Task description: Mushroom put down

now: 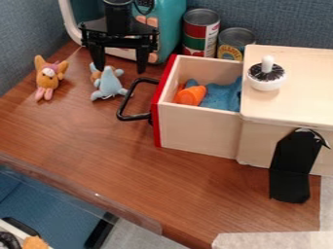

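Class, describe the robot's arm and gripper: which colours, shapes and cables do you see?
The arm is black, with a rounded upper section. Its gripper is black too: a wide crossbar with two narrow jaws. A thin dark cable loops beside the arm.

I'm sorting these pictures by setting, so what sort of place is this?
Probably an office or lab desk set up with toys: blue partitions stand behind a wood-look table holding small stuffed animals and an open drawer.
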{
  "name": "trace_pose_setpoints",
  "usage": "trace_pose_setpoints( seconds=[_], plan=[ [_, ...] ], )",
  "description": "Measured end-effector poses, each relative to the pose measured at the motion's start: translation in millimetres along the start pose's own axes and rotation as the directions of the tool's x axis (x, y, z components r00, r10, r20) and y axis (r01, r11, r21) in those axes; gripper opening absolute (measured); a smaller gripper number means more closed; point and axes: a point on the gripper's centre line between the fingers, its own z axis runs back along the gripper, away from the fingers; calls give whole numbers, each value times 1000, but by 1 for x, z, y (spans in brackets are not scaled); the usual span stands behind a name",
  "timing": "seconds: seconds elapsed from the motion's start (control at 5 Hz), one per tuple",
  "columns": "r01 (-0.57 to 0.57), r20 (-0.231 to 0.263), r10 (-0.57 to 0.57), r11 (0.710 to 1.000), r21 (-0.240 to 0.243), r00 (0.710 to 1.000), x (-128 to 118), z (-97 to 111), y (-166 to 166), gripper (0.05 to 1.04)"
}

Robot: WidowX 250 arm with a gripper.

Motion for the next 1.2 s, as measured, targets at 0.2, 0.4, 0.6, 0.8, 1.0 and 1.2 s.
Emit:
trace_pose_setpoints(
  seconds=[0.2,0.4,0.6,0.8,1.0,1.2],
  plan=[
    [3,-38,-3,1000,5,999,-5,-8,-2,999],
    [42,-32,-43,999,-23,999,-7,14,-21,999],
    [75,28,-73,995,-64,997,-2,53,-48,999],
    [150,50,-145,980,-131,988,-5,82,-81,999],
    [228,53,-222,955,-188,974,-11,108,-112,999],
    [318,30,-318,928,-194,948,-27,113,-141,999]
  ],
)
